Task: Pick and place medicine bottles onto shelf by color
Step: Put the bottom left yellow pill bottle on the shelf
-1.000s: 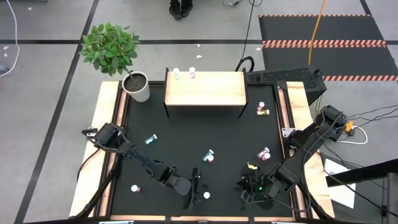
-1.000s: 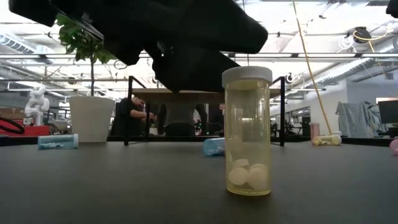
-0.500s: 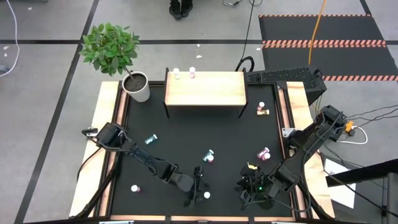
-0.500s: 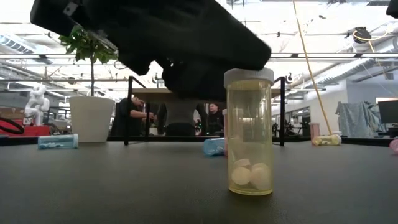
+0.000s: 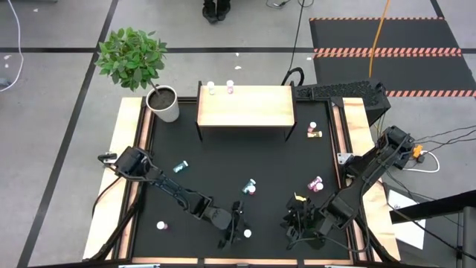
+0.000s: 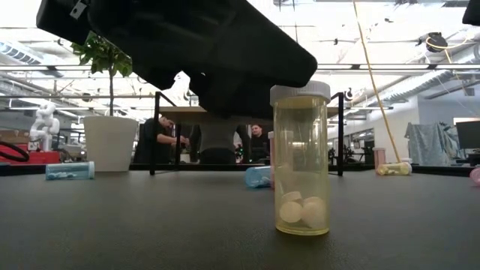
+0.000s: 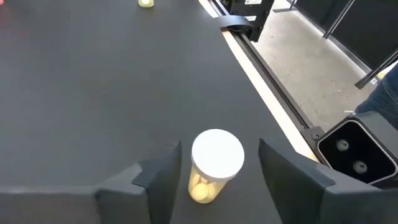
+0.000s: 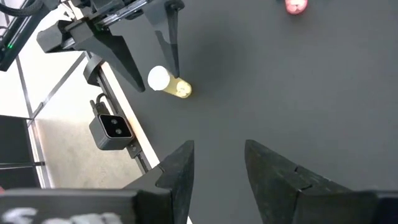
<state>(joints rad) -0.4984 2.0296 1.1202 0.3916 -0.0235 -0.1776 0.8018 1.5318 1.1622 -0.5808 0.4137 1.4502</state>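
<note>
The yellow medicine bottle [image 7: 216,163] stands up near the front edge of the tabletop [image 5: 223,164], far from the shelf [image 5: 245,106], between the left gripper's [image 7: 217,177] released jaws, ready to be grabbed, while the right gripper [image 8: 219,162] waits nearby, jaws apart and empty.

My table [image 5: 223,160] has a black top with pale wooden edges, and a wooden shelf [image 5: 245,106] stands at its far side. Two small bottles [image 5: 220,88] sit on the shelf's back left corner. A white plant pot [image 5: 165,104] stands just left of the shelf. Right of the shelf lies a bottle [image 5: 313,132]. Well in front of it lie a teal bottle [image 5: 180,167], a pair [image 5: 249,186], a pink one [image 5: 315,183], and a yellow bottle [image 6: 300,159] standing upright.
</note>
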